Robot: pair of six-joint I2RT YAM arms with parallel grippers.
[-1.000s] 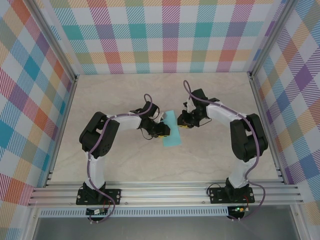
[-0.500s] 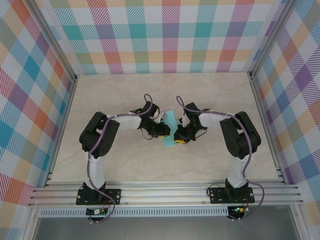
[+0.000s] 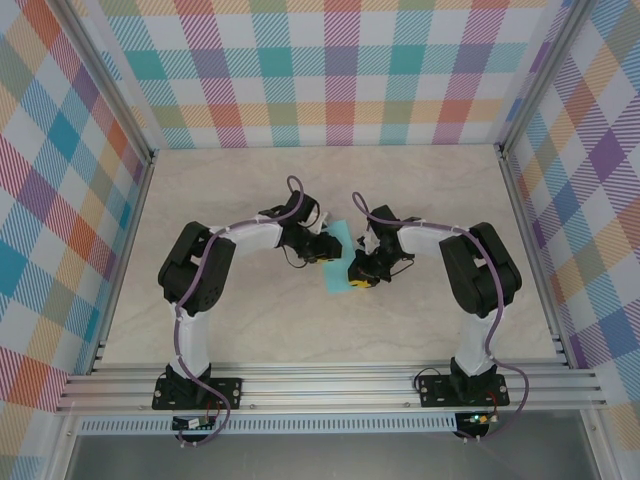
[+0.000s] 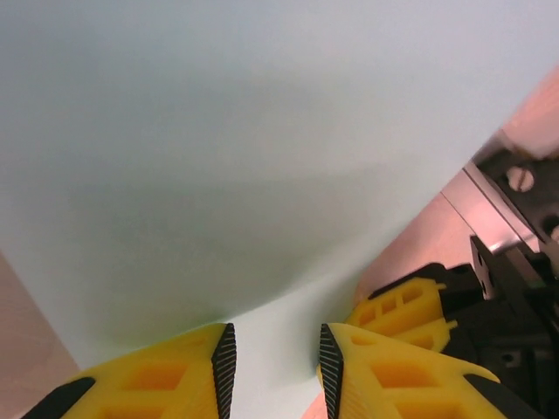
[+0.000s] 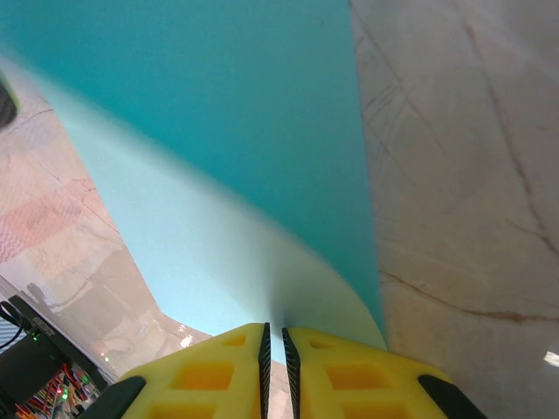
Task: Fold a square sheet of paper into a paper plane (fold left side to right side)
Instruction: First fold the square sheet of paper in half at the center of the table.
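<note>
While the right pincer (image 5: 274, 336) pinches paper (image 5: 253, 122), the parted left pincer (image 4: 273, 351) has shifted toward the back wall.

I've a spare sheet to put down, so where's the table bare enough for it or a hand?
Bare: the beige marble tabletop along the plaid back wall, and again along the aluminium front rail. Crowded: the middle, where the left gripper and right gripper meet at the turquoise square paper sheet.
</note>
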